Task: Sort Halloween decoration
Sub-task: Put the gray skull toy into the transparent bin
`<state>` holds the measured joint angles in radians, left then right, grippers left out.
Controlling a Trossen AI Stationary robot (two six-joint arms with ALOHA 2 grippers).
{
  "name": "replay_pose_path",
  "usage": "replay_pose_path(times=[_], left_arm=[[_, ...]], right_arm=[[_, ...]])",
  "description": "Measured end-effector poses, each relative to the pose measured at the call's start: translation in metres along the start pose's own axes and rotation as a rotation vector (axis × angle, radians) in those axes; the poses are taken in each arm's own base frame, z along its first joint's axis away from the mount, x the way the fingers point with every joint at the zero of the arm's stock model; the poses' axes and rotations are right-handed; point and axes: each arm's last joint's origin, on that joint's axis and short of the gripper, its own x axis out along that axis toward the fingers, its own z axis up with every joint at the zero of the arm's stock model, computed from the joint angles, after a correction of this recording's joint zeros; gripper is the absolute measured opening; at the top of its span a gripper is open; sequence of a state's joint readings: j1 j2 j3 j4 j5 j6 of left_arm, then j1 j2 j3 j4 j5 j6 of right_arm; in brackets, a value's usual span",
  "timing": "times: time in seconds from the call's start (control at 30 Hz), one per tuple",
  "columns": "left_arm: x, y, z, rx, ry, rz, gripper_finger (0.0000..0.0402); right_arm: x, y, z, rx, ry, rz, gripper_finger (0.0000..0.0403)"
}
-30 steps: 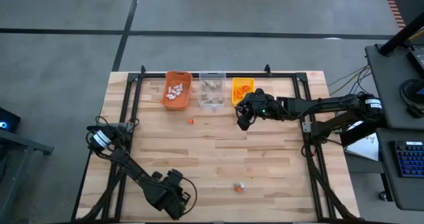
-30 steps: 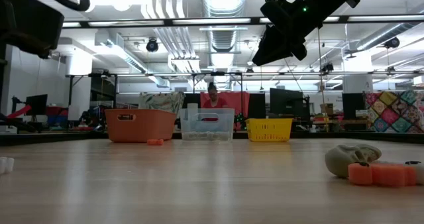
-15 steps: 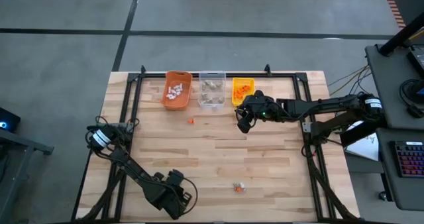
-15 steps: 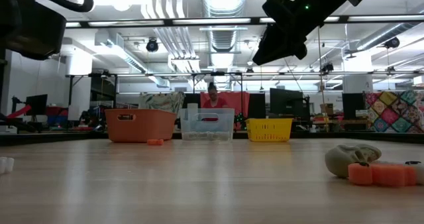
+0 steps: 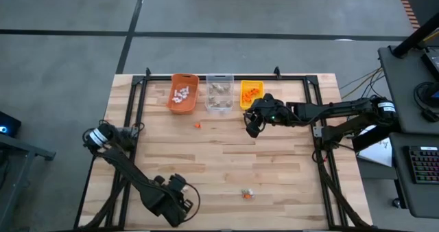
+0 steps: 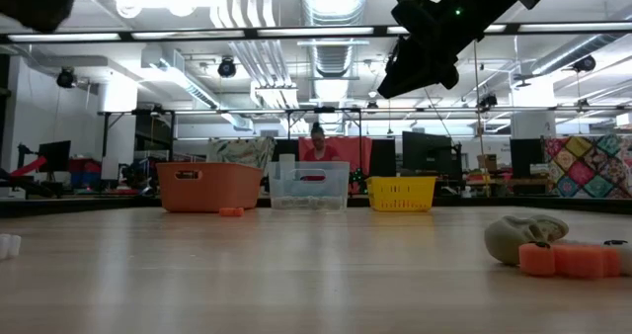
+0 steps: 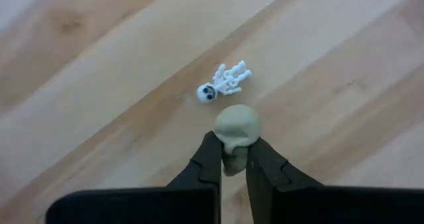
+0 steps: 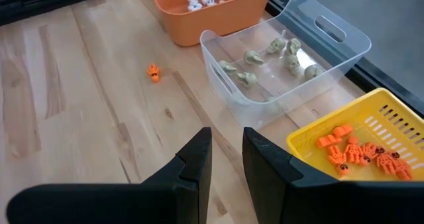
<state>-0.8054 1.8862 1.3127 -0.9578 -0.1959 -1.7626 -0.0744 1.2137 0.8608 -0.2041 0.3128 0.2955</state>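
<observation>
The left end effector [image 7: 233, 159] is at the near-left corner of the worktop [image 5: 226, 156] and its fingers are clamped on a grey-tan skull trinket [image 7: 236, 126], with a tiny white skeleton [image 7: 224, 82] lying loose just beside it. If I had to call it, the step in hand is lifting that skull and carrying it to the clear bin [image 8: 291, 58], where the other grey-tan skulls already sit. To do it well I'd go straight up first (the grip only catches the skull's lower part, so a sideways drag could knock it loose or nudge the skeleton), then travel high and let go low inside the bin.

The right end effector [image 8: 225, 159] hovers near the bins with its fingers a little apart and nothing between them; the yellow bin [image 8: 391, 128] holds orange pieces and the orange bin [image 8: 218, 8] holds white ones. One orange trinket [image 8: 154, 72] sits out on the wood in front of the bins.

Versus a second ago: the left fingers were open and have now closed, and the left arm has shifted a bit toward the left edge. The right arm hasn't moved.
</observation>
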Motion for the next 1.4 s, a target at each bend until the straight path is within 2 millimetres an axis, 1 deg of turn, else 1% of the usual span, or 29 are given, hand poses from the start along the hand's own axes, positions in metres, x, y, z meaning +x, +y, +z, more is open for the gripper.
replay_pose_path(times=[0.17,0.3,0.4,0.5,0.63,0.7,0.83,1.0,1.1,1.2,1.3,1.4], left_arm=[[-0.027,0.011,0.009,0.05,-0.056,-0.027,0.0007],[-0.052,0.017,0.026,0.114,-0.18,-0.115,0.0007],[-0.069,0.022,0.047,0.165,-0.278,-0.156,0.0007],[-0.084,0.029,0.071,0.253,-0.355,-0.163,0.0007],[-0.098,0.041,0.108,0.363,-0.471,-0.117,0.0007],[-0.103,0.048,0.126,0.402,-0.522,-0.072,0.0007],[-0.102,0.06,0.163,0.485,-0.559,0.043,0.0007],[-0.093,0.08,0.213,0.544,-0.555,0.189,0.0007],[-0.088,0.094,0.245,0.551,-0.56,0.241,0.0007],[-0.085,0.109,0.278,0.554,-0.563,0.208,0.0007],[-0.081,0.125,0.312,0.548,-0.569,0.106,0.0007],[-0.071,0.144,0.345,0.51,-0.59,0.024,0.0007]], right_arm=[[0.0,0.0,0.0,-0.001,0.002,0.001,0.0075],[-0.001,0.003,-0.001,-0.006,0.002,0.009,0.0075],[-0.002,0.007,-0.002,-0.018,0.004,0.024,0.0075],[-0.003,0.01,-0.003,-0.042,0.004,0.034,0.0075],[-0.004,0.012,-0.004,-0.035,0.006,0.043,0.0075],[-0.004,0.013,-0.004,-0.038,0.006,0.047,0.0075],[-0.004,0.013,-0.004,-0.037,0.006,0.047,0.0075],[-0.004,0.013,-0.004,-0.021,0.003,0.044,0.0075],[-0.004,0.013,-0.004,-0.02,0.001,0.04,0.0075],[-0.004,0.013,-0.003,-0.007,0.0,0.04,0.0075],[-0.004,0.013,-0.003,0.012,0.0,0.04,0.0075],[-0.004,0.013,-0.003,0.019,0.0,0.04,0.0075]])
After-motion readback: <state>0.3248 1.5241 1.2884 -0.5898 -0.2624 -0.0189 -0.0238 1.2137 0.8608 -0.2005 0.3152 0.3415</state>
